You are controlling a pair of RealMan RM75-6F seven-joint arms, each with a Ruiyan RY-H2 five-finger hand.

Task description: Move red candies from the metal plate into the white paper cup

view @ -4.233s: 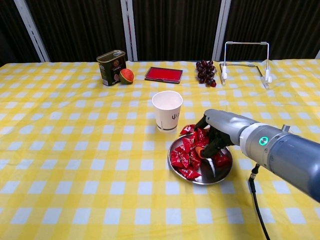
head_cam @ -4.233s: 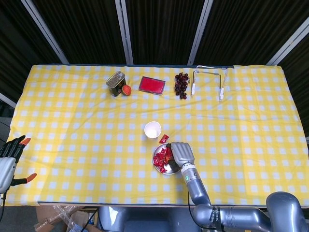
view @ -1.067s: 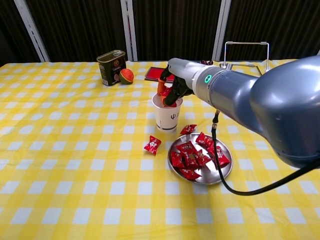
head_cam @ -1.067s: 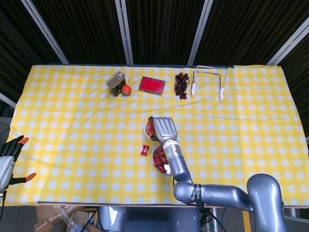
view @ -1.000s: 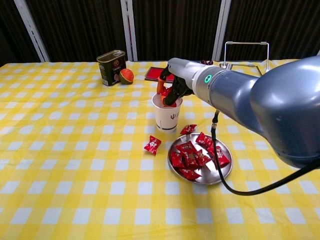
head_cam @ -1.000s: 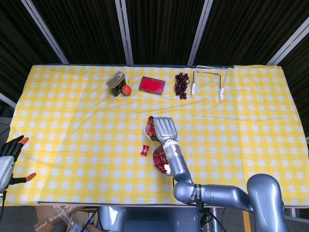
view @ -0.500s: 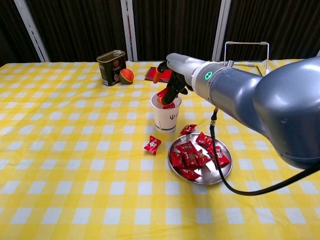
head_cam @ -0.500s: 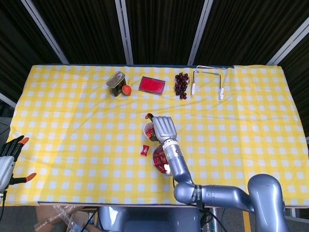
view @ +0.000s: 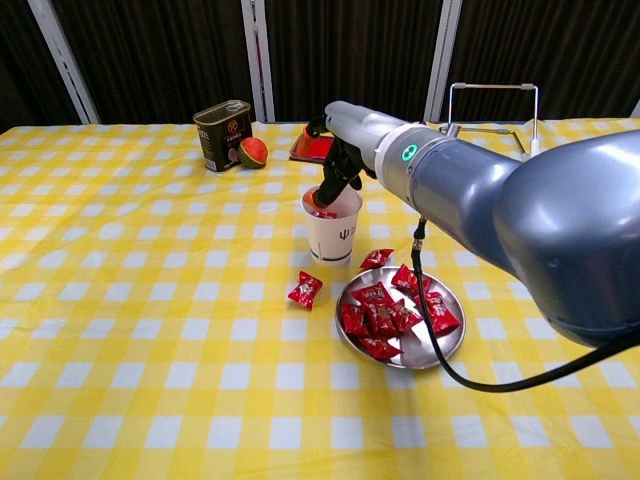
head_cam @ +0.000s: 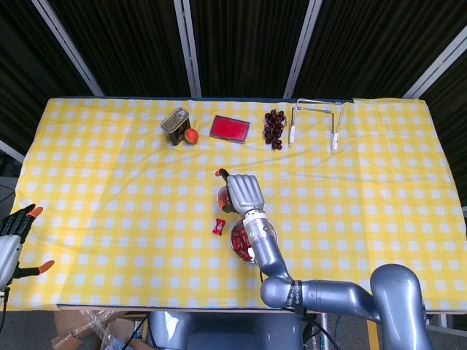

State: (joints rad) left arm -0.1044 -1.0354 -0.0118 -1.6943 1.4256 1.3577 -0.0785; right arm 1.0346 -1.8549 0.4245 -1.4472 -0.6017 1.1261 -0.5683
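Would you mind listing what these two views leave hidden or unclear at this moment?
- Inside of the white paper cup: in the head view the right robot hand covers it; in the chest view only the upper inside and a bit of red candy show, so its candy count is unknown.
- Left robot hand: cut off by the head view's left edge, absent from the chest view.
- Print on the green tin: too small.
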